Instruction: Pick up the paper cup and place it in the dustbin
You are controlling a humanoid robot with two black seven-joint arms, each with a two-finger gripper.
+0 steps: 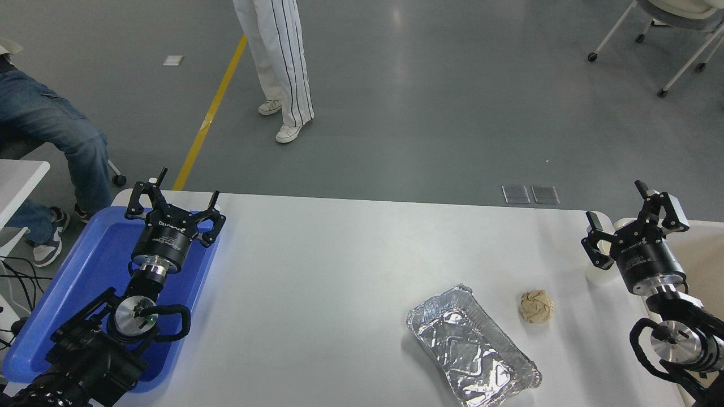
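Right black gripper (633,221) spread wide in the air, clear of the small white paper cup (599,271), not clamped; cup upright, mostly hidden.

Grey floor (430,113), yellow line (210,113)

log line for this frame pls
right gripper: open, in the air, clear of paper cup | left gripper: open, over blue tray | dustbin: right edge

Open tabletop (339,254) left of foil tray (472,347)
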